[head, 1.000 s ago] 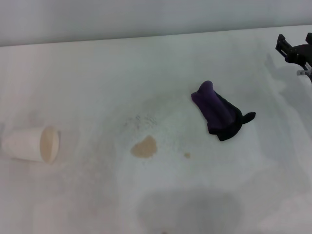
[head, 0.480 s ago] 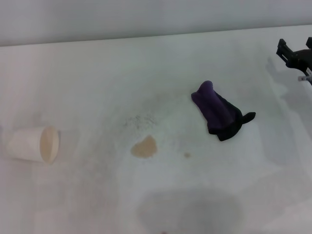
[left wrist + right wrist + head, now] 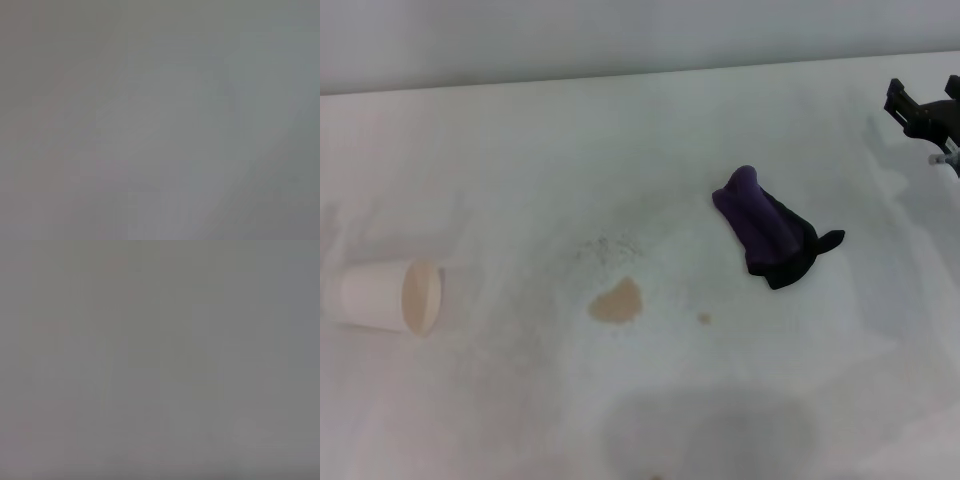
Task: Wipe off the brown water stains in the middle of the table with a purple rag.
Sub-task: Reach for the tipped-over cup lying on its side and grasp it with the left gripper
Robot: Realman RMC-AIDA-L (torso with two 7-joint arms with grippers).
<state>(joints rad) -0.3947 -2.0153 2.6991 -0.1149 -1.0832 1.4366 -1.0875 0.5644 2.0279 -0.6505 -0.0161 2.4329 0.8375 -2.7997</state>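
The purple rag (image 3: 767, 228) lies bunched on the white table (image 3: 500, 160), right of centre, with its blackish end towards me. The brown water stains show as a tan blotch (image 3: 616, 302) near the middle and a tiny brown dot (image 3: 704, 318) to its right. My right gripper (image 3: 925, 92) hangs at the far right edge of the head view, well behind and to the right of the rag. Its two black fingers stand apart and hold nothing. My left gripper is out of view. Both wrist views show only plain grey.
A white paper cup (image 3: 382, 297) lies on its side at the left, its mouth facing the stains. A faint grey speckled smudge (image 3: 610, 247) sits just behind the blotch. The table's far edge meets a grey wall.
My right gripper has barely moved at the right edge of the view. The paper cup has not moved. The rag and stains have not moved.
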